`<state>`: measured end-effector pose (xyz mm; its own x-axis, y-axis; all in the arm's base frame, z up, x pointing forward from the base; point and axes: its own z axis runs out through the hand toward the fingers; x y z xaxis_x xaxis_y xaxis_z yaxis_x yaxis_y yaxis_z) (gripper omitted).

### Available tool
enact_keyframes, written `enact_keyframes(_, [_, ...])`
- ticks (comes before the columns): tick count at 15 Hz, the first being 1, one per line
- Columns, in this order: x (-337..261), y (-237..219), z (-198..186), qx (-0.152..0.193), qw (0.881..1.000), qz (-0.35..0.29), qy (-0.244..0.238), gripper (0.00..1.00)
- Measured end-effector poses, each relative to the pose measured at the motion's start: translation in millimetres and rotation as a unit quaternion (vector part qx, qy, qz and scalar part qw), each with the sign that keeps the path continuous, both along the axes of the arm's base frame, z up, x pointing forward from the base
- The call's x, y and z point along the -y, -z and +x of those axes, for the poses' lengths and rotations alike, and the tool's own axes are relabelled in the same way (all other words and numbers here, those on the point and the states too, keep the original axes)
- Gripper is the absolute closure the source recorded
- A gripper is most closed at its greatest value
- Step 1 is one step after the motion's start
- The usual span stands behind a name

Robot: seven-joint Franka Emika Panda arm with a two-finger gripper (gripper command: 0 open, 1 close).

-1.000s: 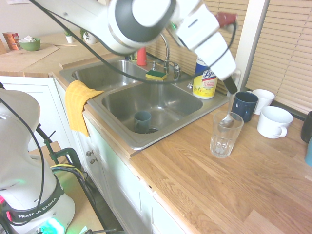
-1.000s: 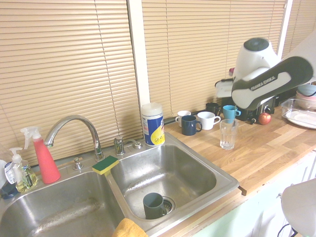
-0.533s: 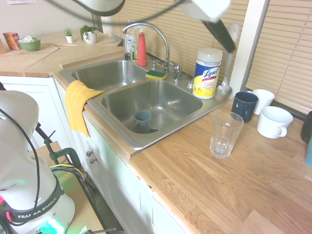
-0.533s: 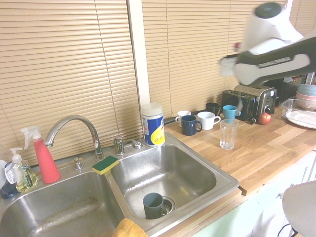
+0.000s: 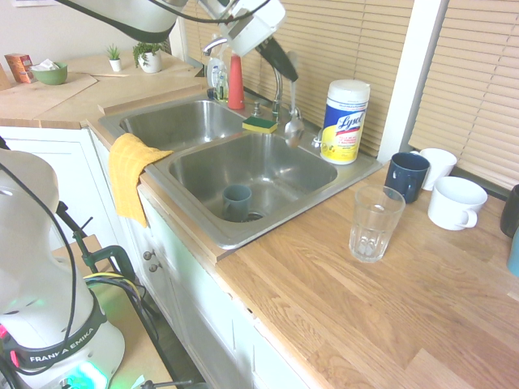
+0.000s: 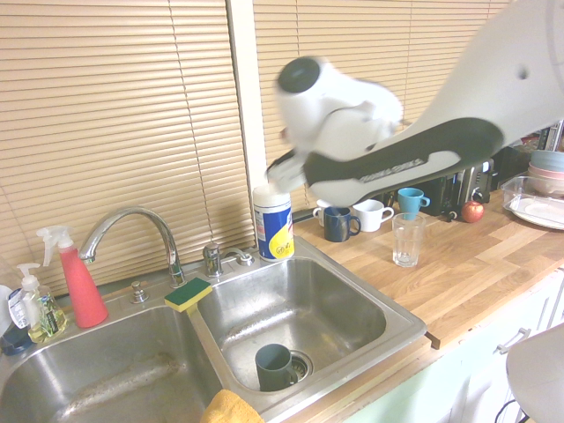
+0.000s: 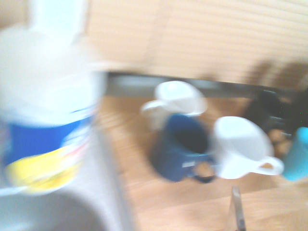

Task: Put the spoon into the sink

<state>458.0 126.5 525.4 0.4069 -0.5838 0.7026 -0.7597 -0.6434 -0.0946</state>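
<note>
Gripping the spoon (image 5: 294, 128) near the top of its handle, with the gripper (image 5: 289, 76) closed down on it. Hanging directly below the fingertips, bowl lowest, long axis close to upright with barely any lean. Showing in the wrist view only as a thin metallic sliver (image 7: 237, 211).

Judging by the first exterior view, placed high and toward the window side of the sink (image 5: 233, 237), bowl seen against the back rim beside the wipes tub (image 5: 345, 121). Cannot tell from there the exact height above the rim. Hidden behind the arm in the second exterior view.

Needs, probably, a short shift from the gripper back toward the robot's base, then down, to bring the hanging bowl inside the nearer basin before letting go. Could catch the back rim or faucet if lowered straight from here.
</note>
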Motion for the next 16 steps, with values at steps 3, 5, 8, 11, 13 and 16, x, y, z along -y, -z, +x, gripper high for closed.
enact_keyframes(3, [-27.9,62.7,28.5,-0.062,0.998,-0.007,-0.024,1.0])
enact_keyframes(5, [-45.3,114.6,39.8,-0.093,0.995,-0.019,-0.037,1.0])
enact_keyframes(8, [-57.7,188.5,52.8,-0.151,0.987,-0.012,-0.046,1.0])
enact_keyframes(11, [-41.9,249.4,60.7,-0.19,0.981,0.009,-0.045,1.0])
enact_keyframes(13, [-28.1,281.7,63.4,-0.213,0.976,0.022,-0.043,0.0])
enact_keyframes(16, [-29.8,297.9,61.3,-0.239,0.969,0.034,-0.052,0.0])
